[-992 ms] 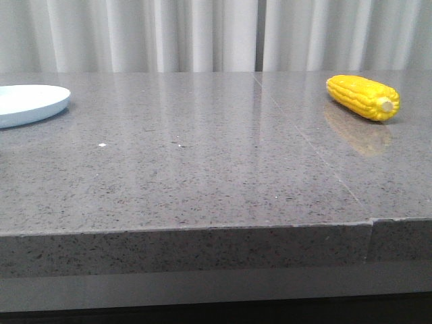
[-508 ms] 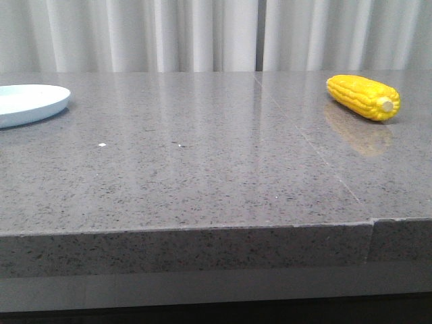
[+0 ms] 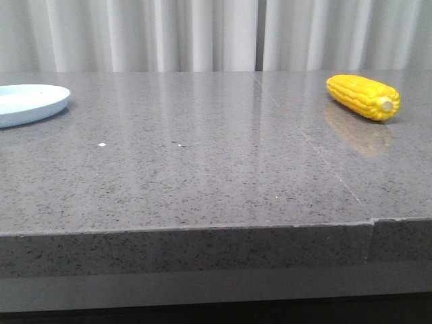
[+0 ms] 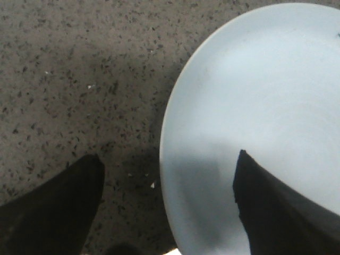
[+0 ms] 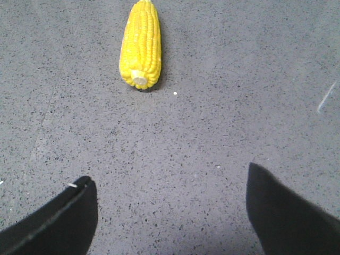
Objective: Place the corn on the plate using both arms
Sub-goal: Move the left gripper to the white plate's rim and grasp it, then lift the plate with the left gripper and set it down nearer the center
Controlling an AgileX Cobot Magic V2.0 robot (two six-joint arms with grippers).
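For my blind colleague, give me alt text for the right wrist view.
A yellow corn cob lies on a speckled grey table, stub end toward the open right gripper, whose dark fingers are apart and empty.

Plate [image 3: 27, 101] cut by left edge

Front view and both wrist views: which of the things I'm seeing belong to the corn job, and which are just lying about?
Part of the job:
- corn, lying on the table's right side
- plate, bare, at the far left
- left gripper, open over the plate's edge
- right gripper, open, short of the corn

Just there:
- grey speckled table
- white curtain behind
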